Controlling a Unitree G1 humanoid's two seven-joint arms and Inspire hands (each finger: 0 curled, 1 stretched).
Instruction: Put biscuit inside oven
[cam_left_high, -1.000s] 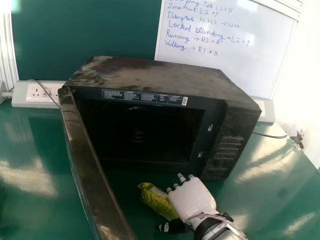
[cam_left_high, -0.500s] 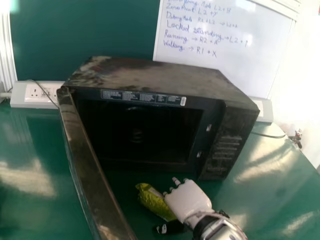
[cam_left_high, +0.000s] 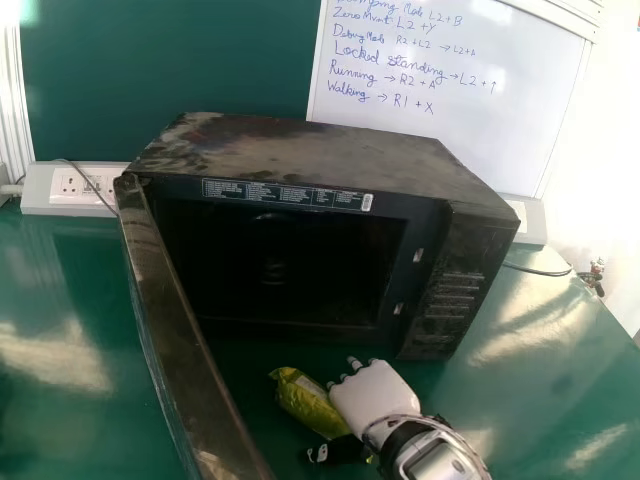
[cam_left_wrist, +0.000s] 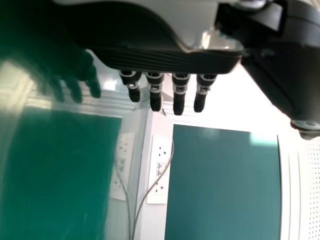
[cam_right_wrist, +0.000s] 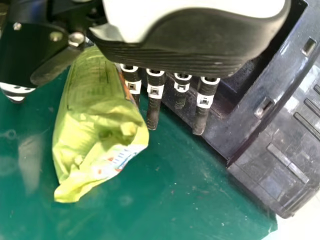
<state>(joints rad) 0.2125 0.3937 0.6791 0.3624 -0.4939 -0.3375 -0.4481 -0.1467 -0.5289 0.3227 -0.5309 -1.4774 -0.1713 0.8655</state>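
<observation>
Glossy grn tbl (cam_left_high: 545, 400) — whtbd (cam_left_high: 470, 135) & socket strip (cam_left_high: 75, 203) behind oven (cam_left_high: 310, 155).

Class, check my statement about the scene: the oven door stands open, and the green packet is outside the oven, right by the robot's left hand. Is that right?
Not quite: the hand is wrong. The green packet is by the robot's right hand, as the right wrist view shows. The oven door does stand open, and the packet is outside the oven.
</observation>
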